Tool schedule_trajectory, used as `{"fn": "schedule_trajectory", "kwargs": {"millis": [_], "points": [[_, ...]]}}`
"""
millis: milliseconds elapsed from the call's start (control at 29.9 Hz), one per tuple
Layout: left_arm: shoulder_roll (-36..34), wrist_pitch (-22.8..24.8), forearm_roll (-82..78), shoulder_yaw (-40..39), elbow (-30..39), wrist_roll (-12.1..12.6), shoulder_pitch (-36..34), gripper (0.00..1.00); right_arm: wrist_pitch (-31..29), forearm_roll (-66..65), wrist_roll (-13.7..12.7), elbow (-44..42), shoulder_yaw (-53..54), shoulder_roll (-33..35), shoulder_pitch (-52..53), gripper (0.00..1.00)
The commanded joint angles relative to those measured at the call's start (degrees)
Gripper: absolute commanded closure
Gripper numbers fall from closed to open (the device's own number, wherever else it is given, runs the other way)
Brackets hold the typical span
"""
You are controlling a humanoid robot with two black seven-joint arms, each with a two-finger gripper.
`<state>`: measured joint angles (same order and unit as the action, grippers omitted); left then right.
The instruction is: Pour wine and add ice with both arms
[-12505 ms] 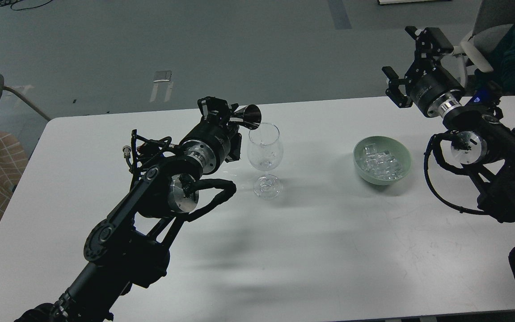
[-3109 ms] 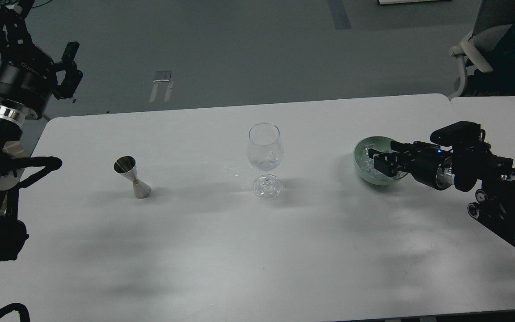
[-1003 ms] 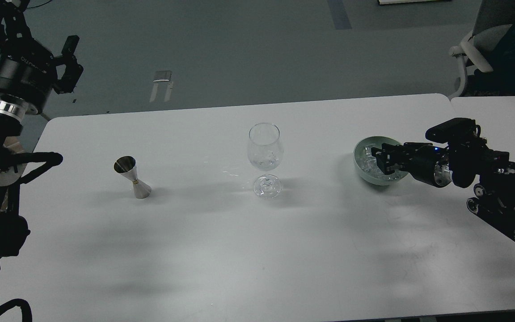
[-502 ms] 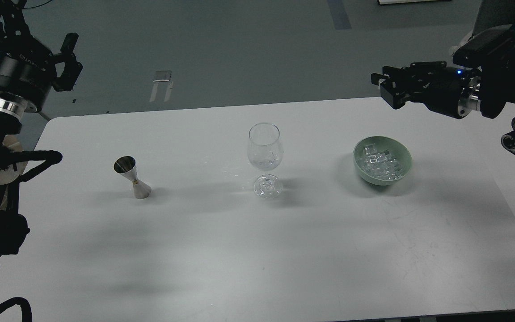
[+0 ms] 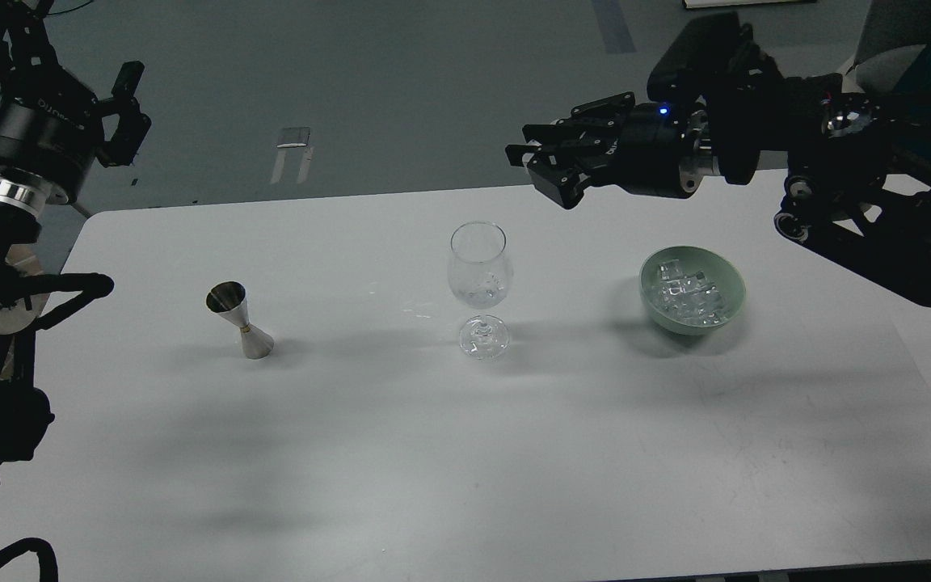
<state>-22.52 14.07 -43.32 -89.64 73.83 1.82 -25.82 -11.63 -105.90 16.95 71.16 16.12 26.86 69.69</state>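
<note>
The right gripper [image 5: 542,162] hung above and just right of the glass [image 5: 478,279], reaching in from the right — its dark fingers [image 5: 550,182] sat close together, and I could not tell whether they held anything. The ice [image 5: 688,295] lay in the green bowl [image 5: 728,311] on the white surface [image 5: 433,453]. A jigger [image 5: 239,319] stood left of the glass. The left gripper [image 5: 53,48] was raised at far left — fingers apart, empty.
</note>
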Motion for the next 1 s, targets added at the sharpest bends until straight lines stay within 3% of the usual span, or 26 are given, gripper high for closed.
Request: {"fn": "schedule_trajectory", "kwargs": {"millis": [0,234,568,970], "points": [[-0.1,0.0,-0.1,0.0,0.0,0.0,0.2,0.02,-1.5,0.9,0.0,-0.1,-0.3,-2.8,1.1,0.99],[-0.2,0.0,-0.1,0.0,0.0,0.0,-0.1,0.02,-3.1,3.2,0.1,-0.2,-3.4,-4.2,4.3,0.99],[0.4,0.0,-0.8,0.6,0.0,0.0,-0.4,0.02,-11.0,6.1,2.8,-0.7,-4.4,-3.6,7.9,0.99],[0.6,0.0,-0.8,0.8,0.0,0.0,-0.4,0.02,-11.7,6.3,3.1,-5.0,-7.9,-5.2,9.2,0.99]]}}
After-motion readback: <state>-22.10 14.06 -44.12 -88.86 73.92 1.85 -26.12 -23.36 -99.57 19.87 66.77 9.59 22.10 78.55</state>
